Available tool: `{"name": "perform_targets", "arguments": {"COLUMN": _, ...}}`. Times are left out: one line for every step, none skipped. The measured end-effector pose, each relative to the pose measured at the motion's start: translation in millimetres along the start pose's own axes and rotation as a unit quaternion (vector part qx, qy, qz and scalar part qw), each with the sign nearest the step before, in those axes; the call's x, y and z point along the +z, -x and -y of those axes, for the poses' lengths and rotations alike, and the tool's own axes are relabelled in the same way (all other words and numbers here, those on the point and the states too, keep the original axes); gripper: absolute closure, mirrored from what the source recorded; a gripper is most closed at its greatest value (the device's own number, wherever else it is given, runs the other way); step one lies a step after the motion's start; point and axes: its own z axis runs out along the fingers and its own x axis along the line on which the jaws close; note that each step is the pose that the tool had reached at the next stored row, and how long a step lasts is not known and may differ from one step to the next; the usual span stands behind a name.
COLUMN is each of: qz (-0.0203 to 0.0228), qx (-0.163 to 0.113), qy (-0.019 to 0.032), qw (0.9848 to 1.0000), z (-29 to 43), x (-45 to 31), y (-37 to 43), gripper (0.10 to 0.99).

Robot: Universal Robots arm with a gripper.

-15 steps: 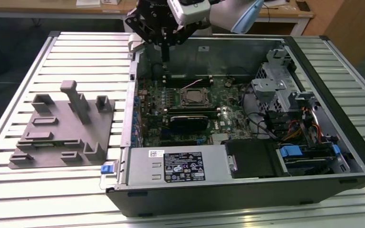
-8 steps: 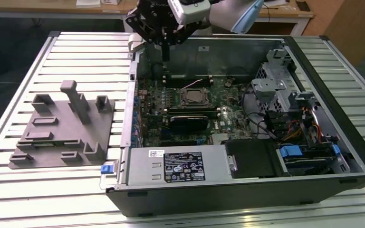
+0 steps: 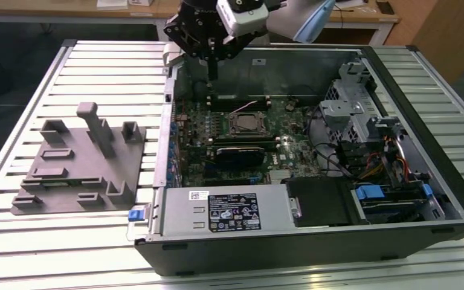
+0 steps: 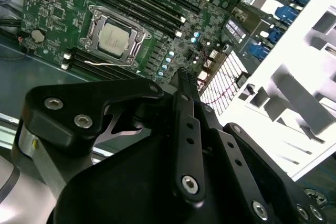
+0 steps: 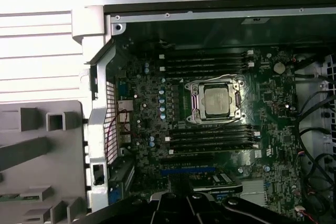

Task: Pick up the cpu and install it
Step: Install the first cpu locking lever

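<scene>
The cpu (image 5: 217, 102) already lies in its socket (image 5: 195, 109) in the middle of the motherboard (image 5: 273, 156), its pale metal face up and framed by the open metal bracket, with rows of memory slots on either side; the second wrist view shows it the same way (image 4: 114, 36). The main risk, as I judge it, is that the chip is not fully seated or square in the frame, so any nudge from the arm, or a clamp closing on it askew, could bend the contacts beneath. A second hazard is the tight space: the end effector (image 3: 211, 71) hangs just inside the far wall of the open computer case (image 3: 313, 241), above the board, and a careless sweep could catch the case edge, the black expansion card (image 3: 238, 156) or the loose cables nearby. In the exterior view its slim black fingers look pressed together into one narrow blade, gripping nothing and touching nothing that I can make out. The grey plastic tray (image 3: 75, 181) sits on the slatted surface (image 3: 22, 241) beside the case.
</scene>
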Motion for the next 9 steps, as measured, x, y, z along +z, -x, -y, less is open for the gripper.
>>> {"name": "perform_targets", "arguments": {"qz": -0.0001, "qx": 0.0, "qy": 0.0, "qw": 1.0, "z": -0.3, "x": 1.4, "y": 1.3, "gripper": 0.98}}
{"name": "perform_targets", "arguments": {"qz": -0.0003, "qx": 0.0, "qy": -0.0001, "qw": 1.0, "z": -0.8, "x": 2.5, "y": 3.1, "gripper": 0.98}}
{"name": "perform_targets", "arguments": {"qz": -0.0006, "qx": 0.0, "qy": 0.0, "qw": 1.0, "z": -2.1, "x": 3.8, "y": 5.5, "gripper": 0.98}}
{"name": "perform_targets", "arguments": {"qz": -0.0008, "qx": 0.0, "qy": 0.0, "qw": 1.0, "z": -3.8, "x": 4.8, "y": 8.0, "gripper": 0.98}}
{"name": "perform_targets", "arguments": {"qz": -0.001, "qx": 0.0, "qy": 0.0, "qw": 1.0, "z": -5.7, "x": 5.9, "y": 10.5, "gripper": 0.98}}
{"name": "perform_targets", "arguments": {"qz": -0.0011, "qx": 0.0, "qy": -0.0001, "qw": 1.0, "z": -8.0, "x": 6.9, "y": 12.7, "gripper": 0.98}}
{"name": "perform_targets", "arguments": {"qz": -0.0012, "qx": 0.0, "qy": -0.0001, "qw": 1.0, "z": -10.6, "x": 7.9, "y": 14.7, "gripper": 0.98}}
{"name": "perform_targets", "arguments": {"qz": -0.0012, "qx": 0.0, "qy": -0.0001, "qw": 1.0, "z": -12.8, "x": 9.0, "y": 16.4, "gripper": 0.98}}
{"name": "perform_targets", "arguments": {"qz": -0.0012, "qx": 0.0, "qy": 0.0, "qw": 1.0, "z": -14.6, "x": 10.3, "y": 17.9, "gripper": 0.98}}
